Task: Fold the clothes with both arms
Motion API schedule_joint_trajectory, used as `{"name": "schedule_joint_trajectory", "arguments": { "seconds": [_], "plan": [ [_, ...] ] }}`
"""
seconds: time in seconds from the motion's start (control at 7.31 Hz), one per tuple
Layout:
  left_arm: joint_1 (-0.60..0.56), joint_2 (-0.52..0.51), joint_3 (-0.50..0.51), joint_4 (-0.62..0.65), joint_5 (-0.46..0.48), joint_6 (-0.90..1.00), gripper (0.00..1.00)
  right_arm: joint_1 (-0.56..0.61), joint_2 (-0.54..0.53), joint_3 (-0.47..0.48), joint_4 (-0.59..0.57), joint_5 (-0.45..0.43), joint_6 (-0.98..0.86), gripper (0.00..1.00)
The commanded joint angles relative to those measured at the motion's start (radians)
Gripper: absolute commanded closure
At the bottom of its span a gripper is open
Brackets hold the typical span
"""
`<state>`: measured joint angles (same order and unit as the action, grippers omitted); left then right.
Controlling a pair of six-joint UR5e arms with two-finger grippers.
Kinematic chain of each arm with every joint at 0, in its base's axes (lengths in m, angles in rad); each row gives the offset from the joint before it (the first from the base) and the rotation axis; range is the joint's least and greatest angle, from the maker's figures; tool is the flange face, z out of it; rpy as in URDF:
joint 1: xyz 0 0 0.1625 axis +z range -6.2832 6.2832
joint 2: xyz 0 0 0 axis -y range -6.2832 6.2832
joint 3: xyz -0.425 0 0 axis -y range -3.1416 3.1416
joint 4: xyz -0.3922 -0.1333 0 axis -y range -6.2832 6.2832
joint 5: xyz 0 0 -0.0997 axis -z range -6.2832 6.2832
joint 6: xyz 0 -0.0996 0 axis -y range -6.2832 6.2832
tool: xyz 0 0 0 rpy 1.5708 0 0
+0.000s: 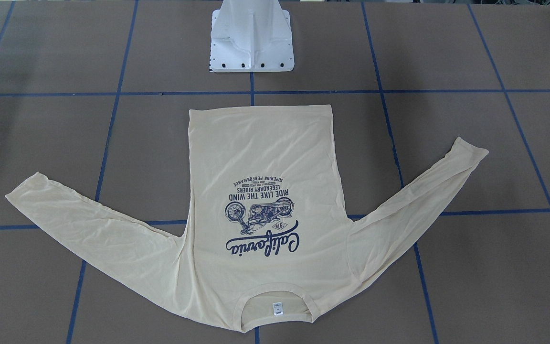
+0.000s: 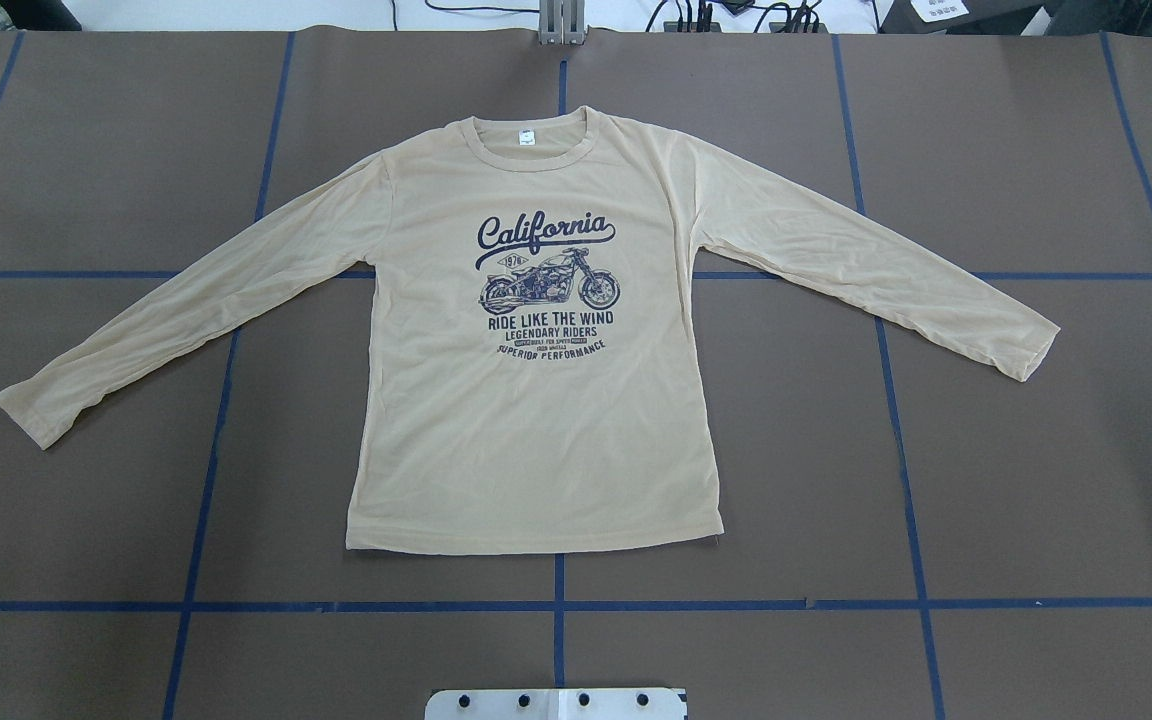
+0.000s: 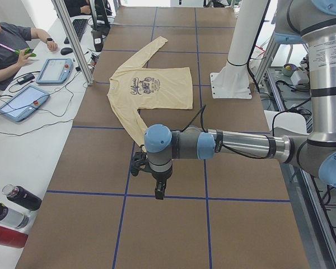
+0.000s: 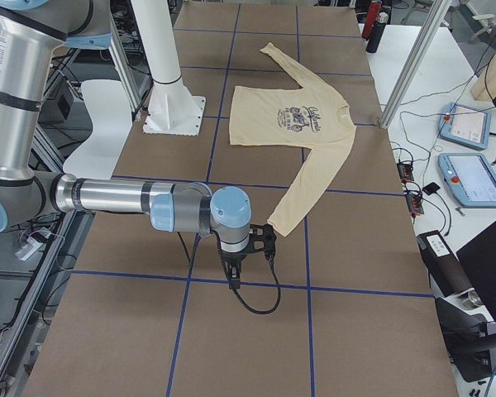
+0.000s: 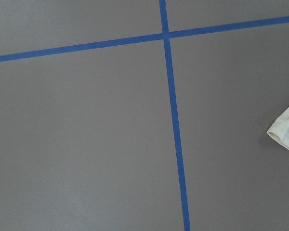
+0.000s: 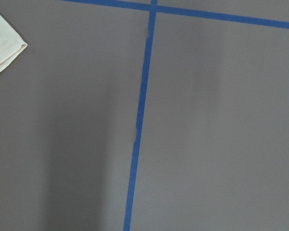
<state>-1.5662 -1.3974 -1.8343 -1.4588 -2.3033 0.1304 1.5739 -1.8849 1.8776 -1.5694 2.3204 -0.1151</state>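
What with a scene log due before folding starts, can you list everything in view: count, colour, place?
T-shirt: one, cream-yellow with navy print, flat face up mid-table, sleeves spread.
Table: one, brown with blue tape grid.
Pedestal: one, white, robot's edge of table.
Tablets: two, grey-blue, side bench.
Bottles: three, two dark and one red, same bench.
Person: one, grey top, seated at bench.
Left gripper: one, black, over bare table near one cuff; open or shut unclear.
Right gripper: one, black, near the other cuff; likewise unclear.

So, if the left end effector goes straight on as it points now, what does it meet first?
Probably the bare table, near a blue tape line; the shirt cuff lies off to one side.
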Motion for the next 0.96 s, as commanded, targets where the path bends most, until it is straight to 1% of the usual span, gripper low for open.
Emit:
{"name": "schedule_joint_trajectory", "arguments": {
  "seconds": [0.0, 0.14, 0.27, 0.41, 0.55, 0.68, 0.82],
  "plan": [
    [0.0, -0.003, -0.008, -0.017, -0.001, 0.003, 0.0, 0.0, 0.001, 0.003, 0.002, 0.005, 0.0, 0.0],
    [0.0, -0.003, -0.003, -0.055, 0.001, 0.009, 0.0, 0.0, 0.001, 0.003, 0.002, 0.008, 0.0, 0.0],
    [0.0, -0.003, -0.013, -0.066, 0.002, 0.009, 0.0, 0.0, 0.009, 0.006, 0.003, 0.028, 0.003, 0.0],
    [0.002, -0.009, -0.016, -0.086, 0.005, 0.0, 0.0, -0.002, 0.036, 0.009, 0.006, 0.084, 0.011, 0.0],
    [0.002, -0.017, -0.042, -0.122, 0.054, 0.005, 0.0, -0.002, 0.09, 0.009, 0.006, 0.13, 0.015, 0.0],
    [0.002, -0.037, -0.057, -0.177, 0.103, 0.009, 0.0, -0.002, 0.104, 0.014, 0.008, 0.139, 0.018, 0.0],
    [0.002, -0.04, -0.057, -0.293, 0.102, 0.005, 0.0, 0.0, 0.151, 0.012, 0.008, 0.136, 0.018, 0.0]
  ]
}}
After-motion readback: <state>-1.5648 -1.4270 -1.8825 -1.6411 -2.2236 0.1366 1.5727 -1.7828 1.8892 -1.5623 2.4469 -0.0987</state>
